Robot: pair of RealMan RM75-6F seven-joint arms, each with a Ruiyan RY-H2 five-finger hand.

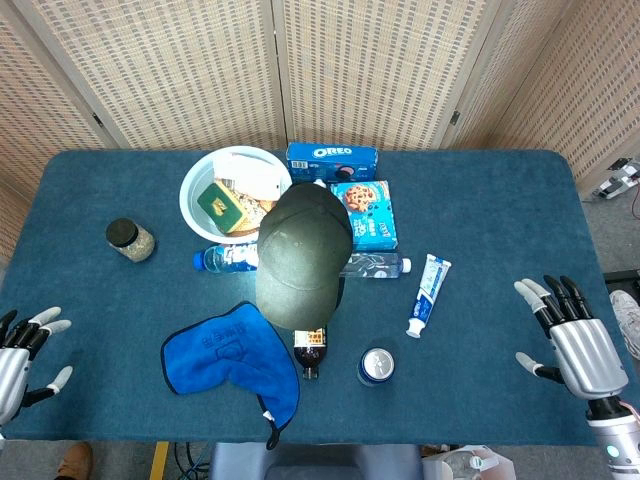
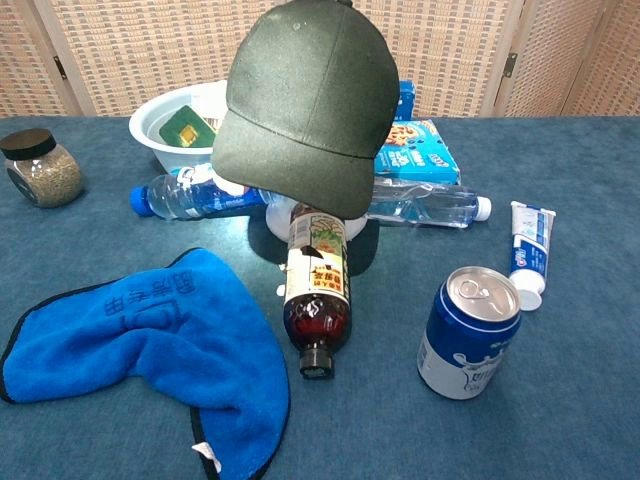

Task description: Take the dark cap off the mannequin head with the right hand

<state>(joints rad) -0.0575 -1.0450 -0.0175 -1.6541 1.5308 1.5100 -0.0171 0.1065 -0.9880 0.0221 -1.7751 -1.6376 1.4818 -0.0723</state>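
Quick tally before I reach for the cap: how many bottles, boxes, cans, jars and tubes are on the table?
Bottles: 3: blue-label water bottle, clear bottle, dark-liquid bottle
Boxes: 2: Oreo box, cookie box
Cans: 1: soda can
Jars: 1: jar
Tubes: 1: toothpaste tube
Total: 8

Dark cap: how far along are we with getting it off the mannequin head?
Nothing looks done yet. The dark cap sits on the mannequin head, mostly hiding it, brim toward the robot. Nothing is in hand: the right hand rests open near the table's right edge, fingers spread, far from the cap; the left hand is open at the left edge. Left to do: reach, grip, lift off.
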